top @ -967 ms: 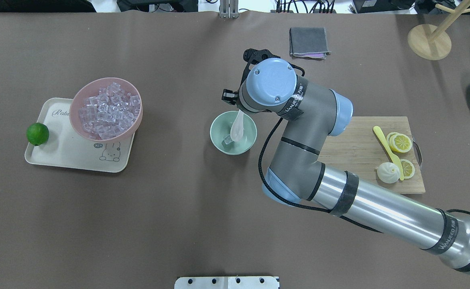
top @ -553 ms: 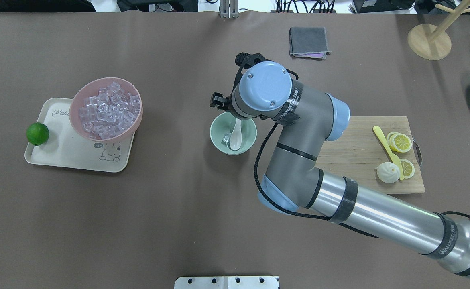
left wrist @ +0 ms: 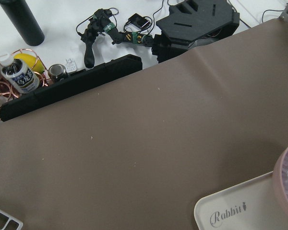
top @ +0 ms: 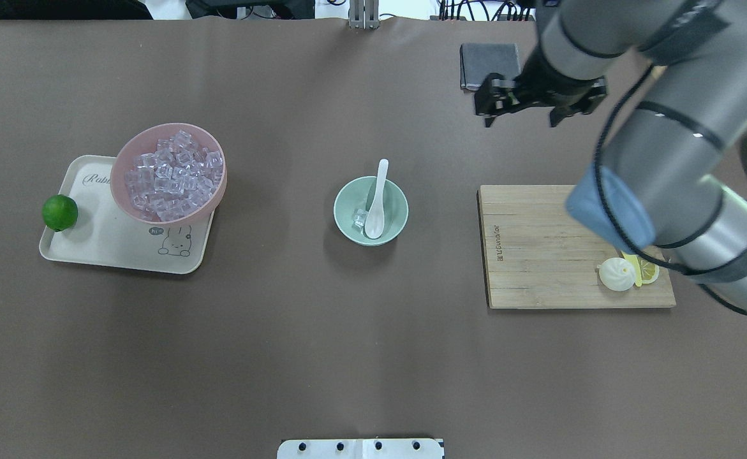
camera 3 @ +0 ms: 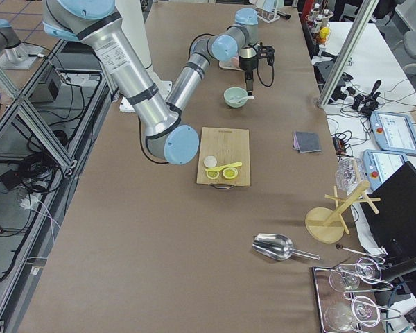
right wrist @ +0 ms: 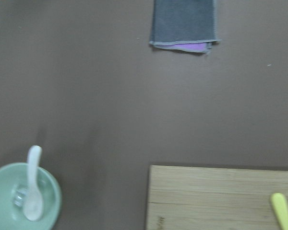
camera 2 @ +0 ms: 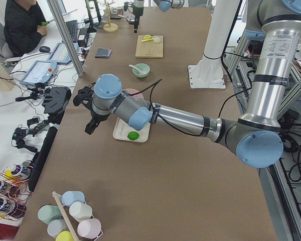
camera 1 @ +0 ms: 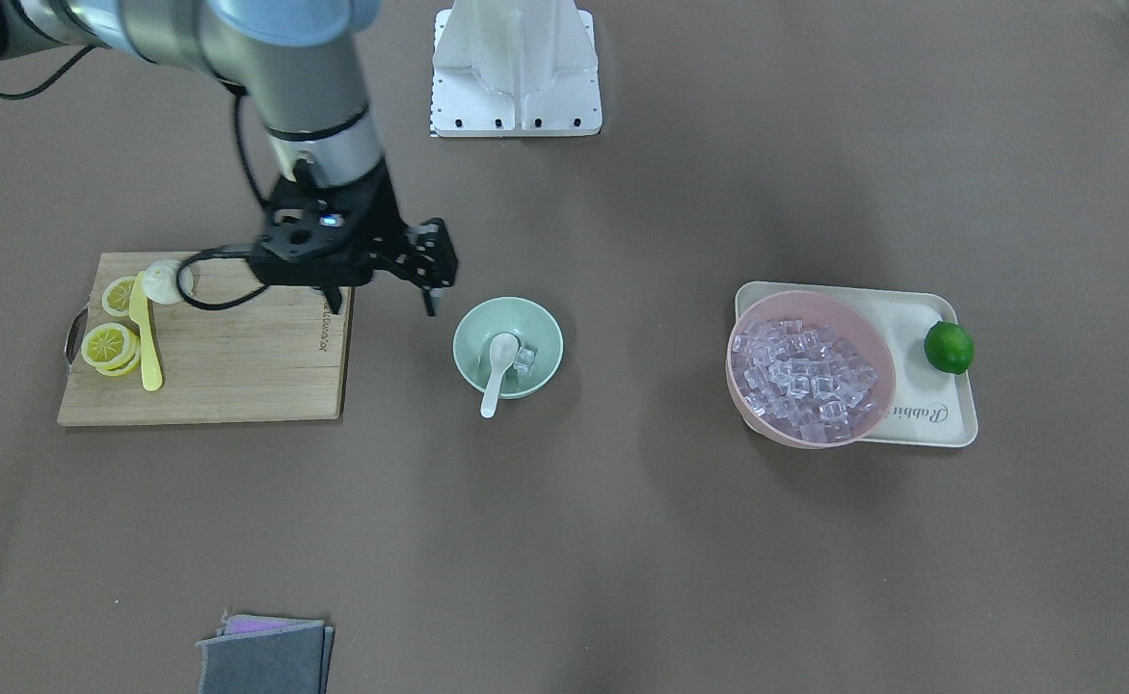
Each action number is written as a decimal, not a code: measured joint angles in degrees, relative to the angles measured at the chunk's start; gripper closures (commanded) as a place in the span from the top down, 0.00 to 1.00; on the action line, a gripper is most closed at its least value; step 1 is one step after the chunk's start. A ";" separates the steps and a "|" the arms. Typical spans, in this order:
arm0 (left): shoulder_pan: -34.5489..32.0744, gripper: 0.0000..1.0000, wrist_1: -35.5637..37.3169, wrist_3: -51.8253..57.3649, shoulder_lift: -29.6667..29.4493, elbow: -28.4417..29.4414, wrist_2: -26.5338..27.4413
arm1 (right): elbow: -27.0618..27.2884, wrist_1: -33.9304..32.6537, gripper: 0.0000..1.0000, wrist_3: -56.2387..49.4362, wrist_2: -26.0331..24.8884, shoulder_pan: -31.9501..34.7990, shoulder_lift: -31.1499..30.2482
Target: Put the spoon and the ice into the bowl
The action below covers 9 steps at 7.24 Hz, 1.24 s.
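The mint-green bowl (top: pixel 393 210) stands mid-table. The white spoon (top: pixel 376 204) lies in it, scoop down, with its handle over the far rim. Clear ice (top: pixel 360 220) sits in the bowl beside the scoop. They also show in the front view: bowl (camera 1: pixel 472 342), spoon (camera 1: pixel 498 371), ice (camera 1: pixel 524 360). My right gripper (top: pixel 520 108) is open and empty, raised above the table to the right of the bowl, near the board's far edge. My left gripper (camera 2: pixel 90 123) shows only in the exterior left view, past the tray; I cannot tell whether it is open or shut.
A pink bowl (top: pixel 121 159) full of ice cubes sits on a cream tray (top: pixel 105 245) with a lime (top: pixel 60 212) at the left. A wooden cutting board (top: pixel 539 255) holds a bun (top: pixel 615 274), lemon slices and a yellow knife (camera 1: pixel 145 337). A grey cloth (camera 1: pixel 265 655) lies at the far side.
My right gripper has let go of the spoon, risen and moved right and away from the bowl. The spoon now rests in the bowl.
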 measured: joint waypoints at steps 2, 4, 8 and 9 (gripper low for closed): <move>-0.02 0.98 -1.07 0.26 4.24 -0.10 0.24 | 5.62 -1.26 1.00 -11.46 3.88 9.11 -10.67; -0.06 0.98 -1.39 0.35 7.83 0.09 0.54 | 6.03 -1.35 1.00 -14.87 4.10 12.72 -17.10; -0.05 0.98 2.57 0.10 9.48 2.21 7.15 | -1.99 -1.36 1.00 -38.92 12.98 26.87 -28.83; -0.08 0.98 2.71 -0.02 9.46 2.67 8.08 | -6.63 -1.23 1.00 -42.47 17.15 30.44 -29.50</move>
